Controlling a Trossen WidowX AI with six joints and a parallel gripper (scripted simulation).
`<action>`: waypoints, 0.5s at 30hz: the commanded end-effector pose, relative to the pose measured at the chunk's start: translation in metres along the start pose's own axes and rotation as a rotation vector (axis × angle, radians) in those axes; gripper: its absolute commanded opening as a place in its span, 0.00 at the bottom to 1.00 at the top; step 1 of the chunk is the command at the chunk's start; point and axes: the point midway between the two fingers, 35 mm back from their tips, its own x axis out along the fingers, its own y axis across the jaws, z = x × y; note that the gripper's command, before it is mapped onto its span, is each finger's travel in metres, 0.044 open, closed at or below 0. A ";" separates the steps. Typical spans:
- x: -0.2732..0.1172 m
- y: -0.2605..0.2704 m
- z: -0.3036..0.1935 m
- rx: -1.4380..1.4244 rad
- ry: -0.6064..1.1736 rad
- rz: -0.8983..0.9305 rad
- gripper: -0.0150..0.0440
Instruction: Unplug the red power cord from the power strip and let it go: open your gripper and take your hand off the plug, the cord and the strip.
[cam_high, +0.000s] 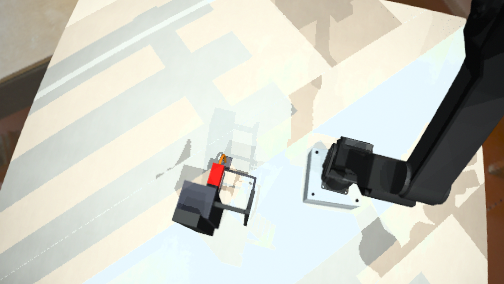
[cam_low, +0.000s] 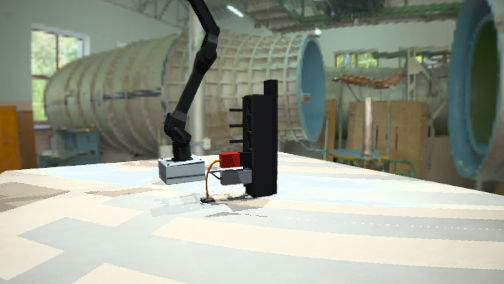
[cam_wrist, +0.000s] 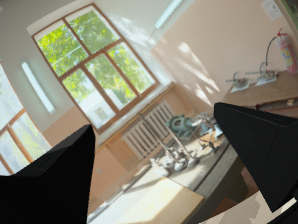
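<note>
Counter (cam_high: 125, 150), pale patchwork surface, carries the arm's grey base plate (cam_high: 330, 192) and, well apart to one side, the black power strip (cam_low: 261, 145) standing upright w/ three prongs on its side. Red plug (cam_low: 229, 159) sits against the strip's lower part, apparently seated in it, w/ thin orange cord (cam_low: 207, 180) looping down to a small dark foot on the counter. Gripper (cam_wrist: 160, 183) is wide open w/ nothing between the dark fingers, wrist view facing windows and a wall, not the strip.
</note>
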 end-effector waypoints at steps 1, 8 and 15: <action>0.002 -0.001 -0.002 0.007 0.008 0.001 0.89; 0.049 -0.014 -0.090 0.245 0.310 0.002 0.58; 0.064 -0.002 -0.201 0.420 0.644 -0.039 0.53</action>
